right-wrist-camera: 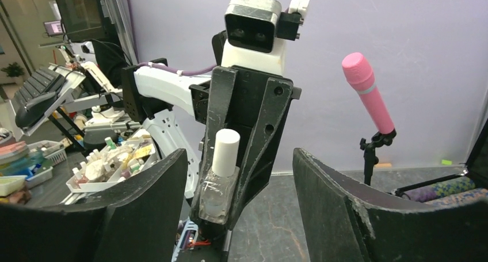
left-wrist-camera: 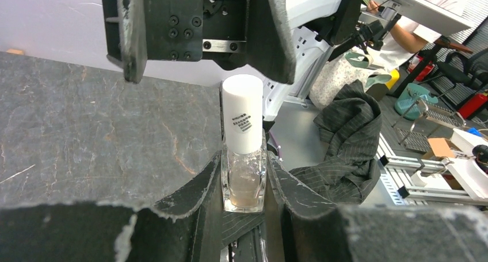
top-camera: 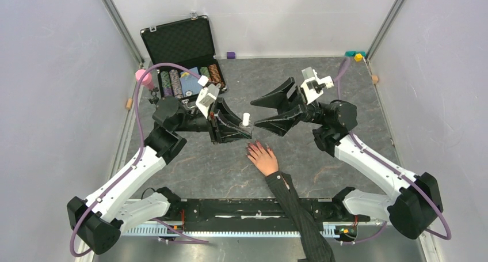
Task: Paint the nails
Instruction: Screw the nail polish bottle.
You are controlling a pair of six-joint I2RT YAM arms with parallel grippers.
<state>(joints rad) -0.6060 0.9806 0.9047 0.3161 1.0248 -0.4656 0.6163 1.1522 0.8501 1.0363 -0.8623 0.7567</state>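
A pale hand (top-camera: pixel 265 159) in a dark pinstriped sleeve (top-camera: pixel 299 213) lies flat on the grey table, fingers pointing away from the arm bases. Its reddish nails (top-camera: pixel 251 149) sit just below the grippers. My left gripper (top-camera: pixel 239 126) (left-wrist-camera: pixel 244 184) is shut on a small clear bottle (top-camera: pixel 246 120) (left-wrist-camera: pixel 244 158) with a white cap, held upright. Facing it from the right, my right gripper (top-camera: pixel 262 111) (right-wrist-camera: pixel 239 184) stands open, its fingers just short of the bottle (right-wrist-camera: pixel 221 173). The nails are hidden in both wrist views.
An open black case (top-camera: pixel 181 46) of poker chips stands at the back left. A pink microphone (top-camera: pixel 144 78) (right-wrist-camera: pixel 367 92) on a small stand is beside it. Small coloured blocks (top-camera: pixel 358 56) lie at the back right, and a purple one (top-camera: pixel 231 54) by the wall at the back centre.
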